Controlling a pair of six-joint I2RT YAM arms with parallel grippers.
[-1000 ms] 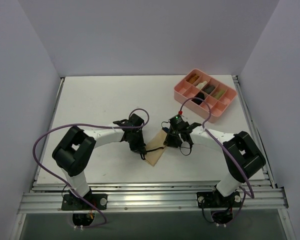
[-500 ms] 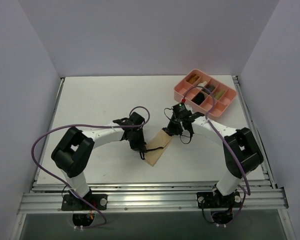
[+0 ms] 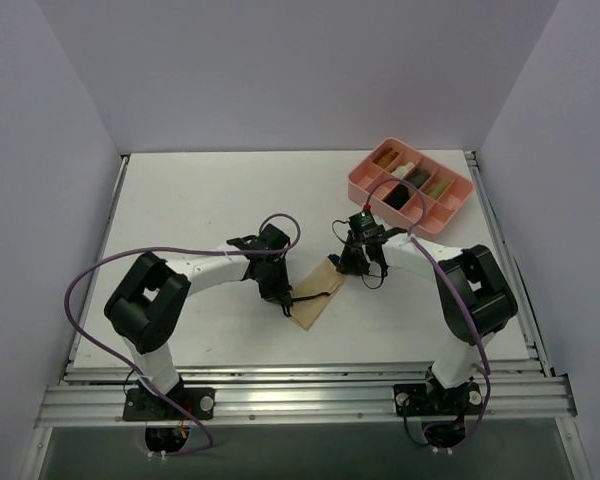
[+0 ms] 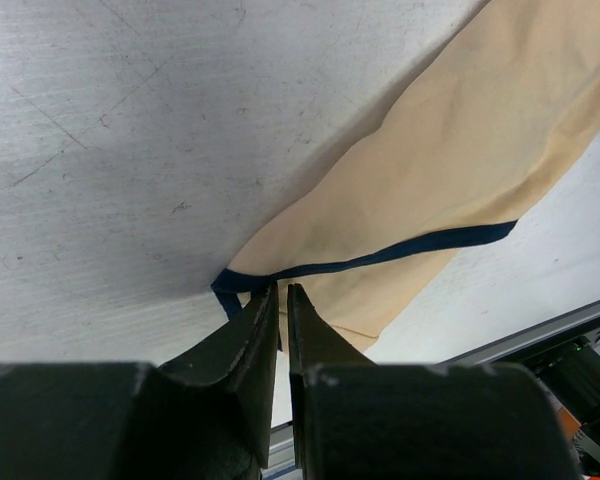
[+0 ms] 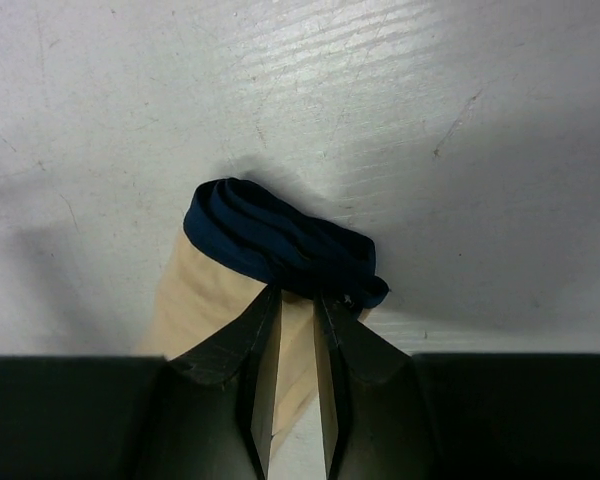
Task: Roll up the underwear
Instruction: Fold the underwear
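The underwear (image 4: 460,150) is showing as soft matt tan cloth (dark trim (image 4: 380,257)), lying on a scuffed, matt white table (image 4: 130,120).

left gripper (image 4: 283,290) is pinching the underwear (image 4: 460,170) right at its dark-trimmed corner, fingers nearly touching. Scratched white table (image 4: 110,130) is showing left of the underwear.

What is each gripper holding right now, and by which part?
Left gripper pinches the underwear at its dark-trimmed corner; right gripper holds nothing, its fingers parted at the bunched dark band.
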